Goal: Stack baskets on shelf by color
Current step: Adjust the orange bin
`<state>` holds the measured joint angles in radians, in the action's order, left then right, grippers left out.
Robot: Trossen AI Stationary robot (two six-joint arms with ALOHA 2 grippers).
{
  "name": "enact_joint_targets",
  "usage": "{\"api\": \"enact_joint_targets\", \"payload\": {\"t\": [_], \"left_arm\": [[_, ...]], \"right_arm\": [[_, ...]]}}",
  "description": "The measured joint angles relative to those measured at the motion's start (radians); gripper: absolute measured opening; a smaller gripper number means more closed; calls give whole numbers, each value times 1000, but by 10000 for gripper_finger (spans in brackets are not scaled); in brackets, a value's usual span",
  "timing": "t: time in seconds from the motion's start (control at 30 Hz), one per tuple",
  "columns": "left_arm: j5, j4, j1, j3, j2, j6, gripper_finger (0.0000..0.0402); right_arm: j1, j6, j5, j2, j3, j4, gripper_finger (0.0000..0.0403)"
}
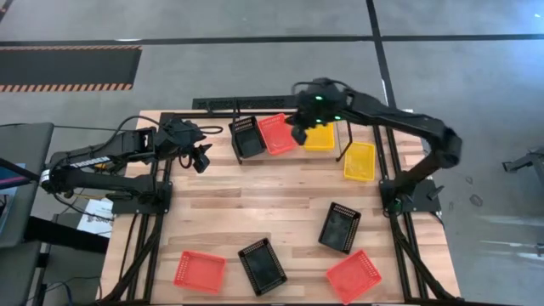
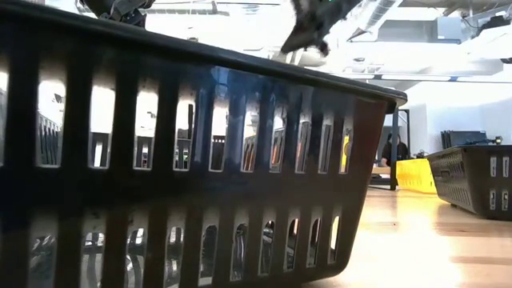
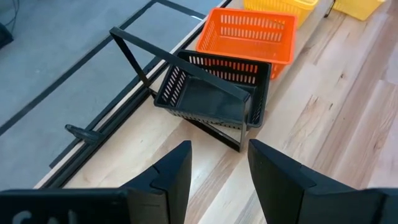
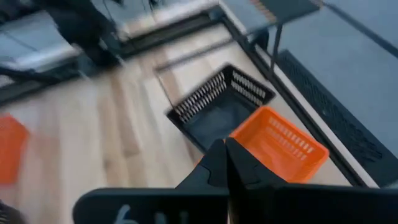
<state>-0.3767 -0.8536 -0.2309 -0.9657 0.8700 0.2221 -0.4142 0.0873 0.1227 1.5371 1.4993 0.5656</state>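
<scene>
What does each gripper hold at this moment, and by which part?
Nothing is held. The left gripper is open and empty near the black basket on the shelf. The right gripper is shut on nothing above the red-orange basket.

Low view largely blocked by a black basket [image 2: 192, 160] cut off at left and bottom. Blurred mostly at the left in the right wrist view. Yellow basket [image 3: 357, 6] cropped by the frame edge.

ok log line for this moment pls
left gripper open, empty, facing black basket | right gripper shut, empty, above shelf | loose baskets remain
</scene>
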Motion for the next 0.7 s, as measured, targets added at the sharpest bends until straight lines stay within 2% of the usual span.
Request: {"api": "enact_joint_targets", "payload": {"t": [0.17, 0.43, 0.63, 0.7], "left_arm": [[0, 0, 0, 0, 0, 0, 146], [-1, 0, 0, 0, 0, 10, 146], [-3, -1, 0, 0, 0, 11, 146], [-3, -1, 0, 0, 0, 10, 146]], "right_arm": [[-34, -99, -4, 209, 145, 134, 1], [-37, -248, -99, 540, 548, 468, 1], [-63, -281, -111, 708, 832, 581, 1], [-77, -281, -114, 729, 854, 558, 0]]}}
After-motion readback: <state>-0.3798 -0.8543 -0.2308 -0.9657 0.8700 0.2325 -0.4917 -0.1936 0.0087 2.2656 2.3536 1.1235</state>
